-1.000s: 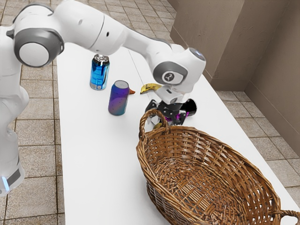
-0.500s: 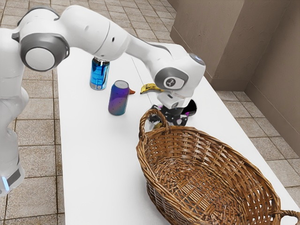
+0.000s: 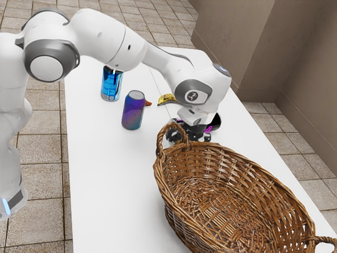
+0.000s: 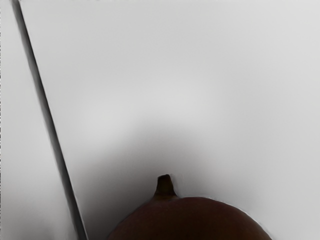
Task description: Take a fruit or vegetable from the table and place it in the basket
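Counts from my feeds:
Upright cans: 2, a blue can and a purple can.
Banana: 1.
Basket: 1, with 2 handles.
Round stemmed produce: 1, can't tell which kind.
Orange-red thing: 1, partly behind the purple can, kind unclear to me.
Black-and-magenta thing: 1, partly hidden. I can't confirm it's a can, so I'm counting it separately.
Table: 1.

The exterior view's lower edge crops the basket, the wrist view's the stemmed fruit.
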